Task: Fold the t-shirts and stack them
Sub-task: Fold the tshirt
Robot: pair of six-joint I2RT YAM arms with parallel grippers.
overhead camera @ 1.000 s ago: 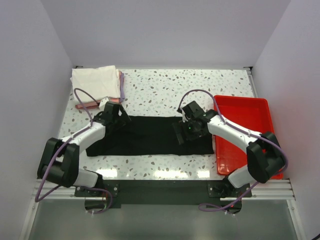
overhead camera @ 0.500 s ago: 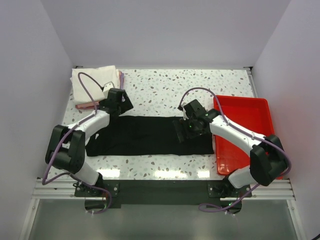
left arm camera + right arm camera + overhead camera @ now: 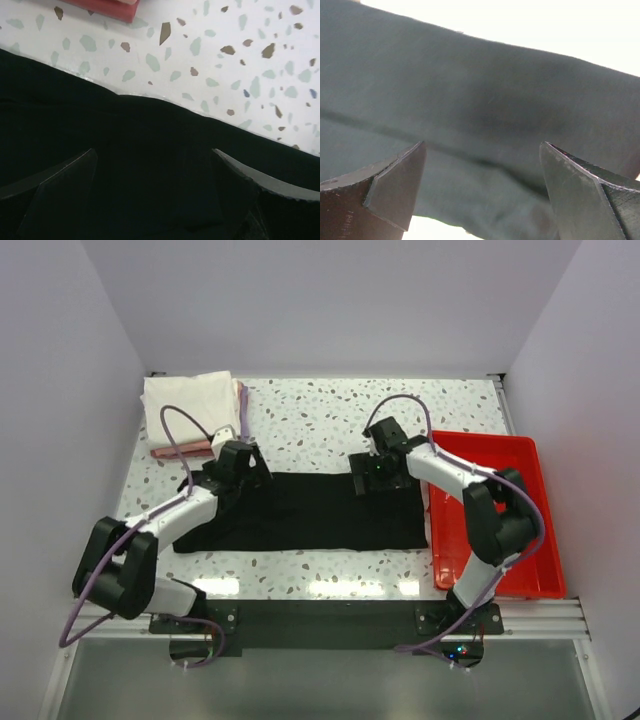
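Left hand (image 3: pixel 155 160) and right hand (image 3: pixel 482 150) spread wide over the black t-shirt (image 3: pixel 300 512) (red tray (image 3: pixel 520 455) just beside it).

Table (image 3: pixel 330 410): glossy white top with grey, green and brown flecks. Its far edge meets the back wall (image 3: pixel 330 300).

Left wall (image 3: pixel 50 390) and right wall (image 3: pixel 590 370): plain, matte, pale lavender-white, like the back wall. The three enclose the tabletop on its far side and both flanks.

Brackets (image 3: pixel 497 377): small metal pieces, one at each far corner of the table.

Rail (image 3: pixel 330 615): silver metal profile running along the near edge.

Below the rail: a flat grey surface (image 3: pixel 320 685).

Lighting: even, with soft shadows. Bright patches (image 3: pixel 330 587) reflect on the tabletop close to the front edge.
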